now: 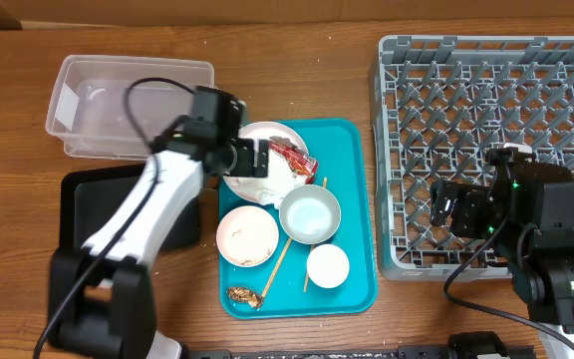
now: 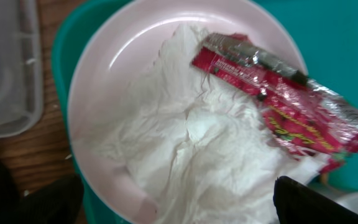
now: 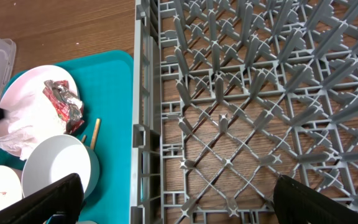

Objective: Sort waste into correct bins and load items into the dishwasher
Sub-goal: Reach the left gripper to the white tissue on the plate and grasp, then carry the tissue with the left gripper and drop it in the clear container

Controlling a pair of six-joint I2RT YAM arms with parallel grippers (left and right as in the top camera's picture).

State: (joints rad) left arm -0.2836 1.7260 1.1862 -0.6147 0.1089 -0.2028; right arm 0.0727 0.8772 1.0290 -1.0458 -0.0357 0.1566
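A round white plate [image 1: 252, 135] on the teal tray holds crumpled white tissue [image 1: 267, 178] and a red wrapper [image 1: 290, 157]. My left gripper [image 1: 257, 158] is open just above the plate. In the left wrist view its fingers [image 2: 179, 205] straddle the tissue [image 2: 185, 143], with the wrapper [image 2: 284, 118] beside it. A small white bowl [image 1: 247, 236], another white bowl [image 1: 310, 215], white cup [image 1: 327, 265], chopsticks [image 1: 279, 261] and a brown scrap [image 1: 242, 295] lie on the tray. My right gripper [image 1: 456, 209] is open and empty over the grey dish rack [image 1: 486, 100]. I cannot make out any rice grains.
The clear tub [image 1: 133, 105] stands at the back left, and the black tray [image 1: 83, 204] is in front of it, partly under my left arm. The teal tray [image 1: 352, 199] sits between these bins and the rack. The right wrist view shows the rack's pegs [image 3: 253, 93] below my right gripper [image 3: 179, 199].
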